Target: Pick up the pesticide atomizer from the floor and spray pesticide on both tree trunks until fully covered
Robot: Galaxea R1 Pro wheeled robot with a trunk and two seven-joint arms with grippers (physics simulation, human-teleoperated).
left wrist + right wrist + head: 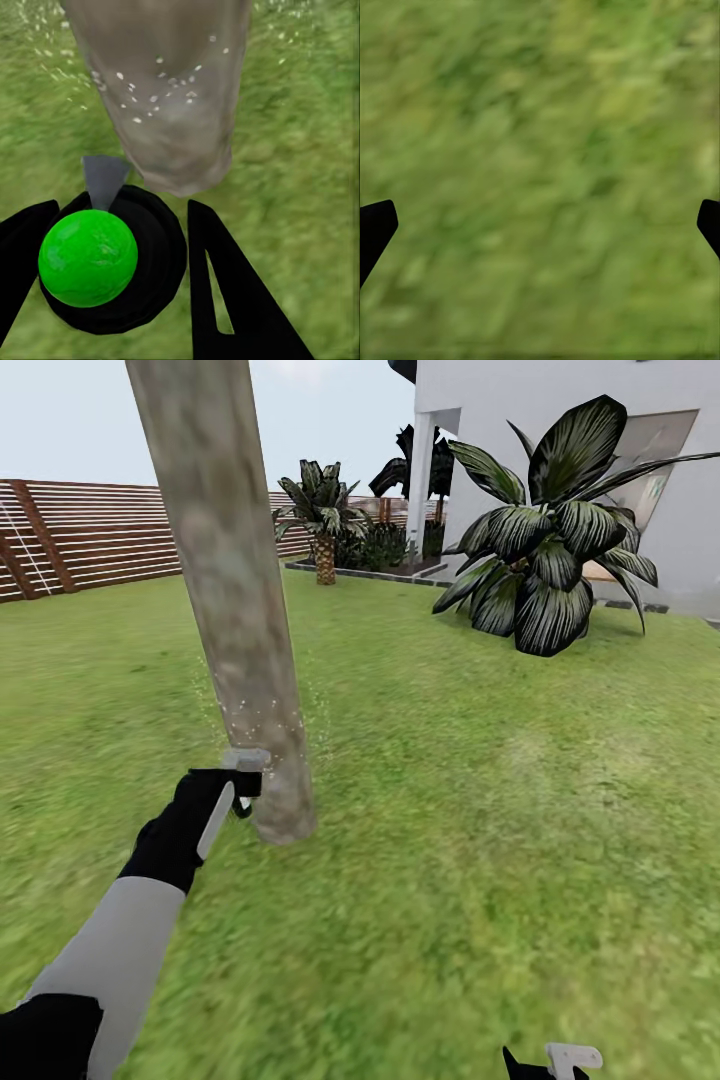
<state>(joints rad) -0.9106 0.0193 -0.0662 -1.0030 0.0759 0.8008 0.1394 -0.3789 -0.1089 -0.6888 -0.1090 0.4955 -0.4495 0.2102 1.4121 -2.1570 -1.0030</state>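
While one thick mottled tree trunk [225, 590] leans up toward eleven o'clock in the head view, the left gripper [228, 800] reaches forward on an extended arm, clamped around the single pesticide atomizer [243, 772] just beside the trunk's base, amid pale droplets. In the left wrist view one green ball [88, 257] tops the atomizer. At five o'clock, the right gripper [560, 1060] hangs over grass [540, 165], fingers spread wide.
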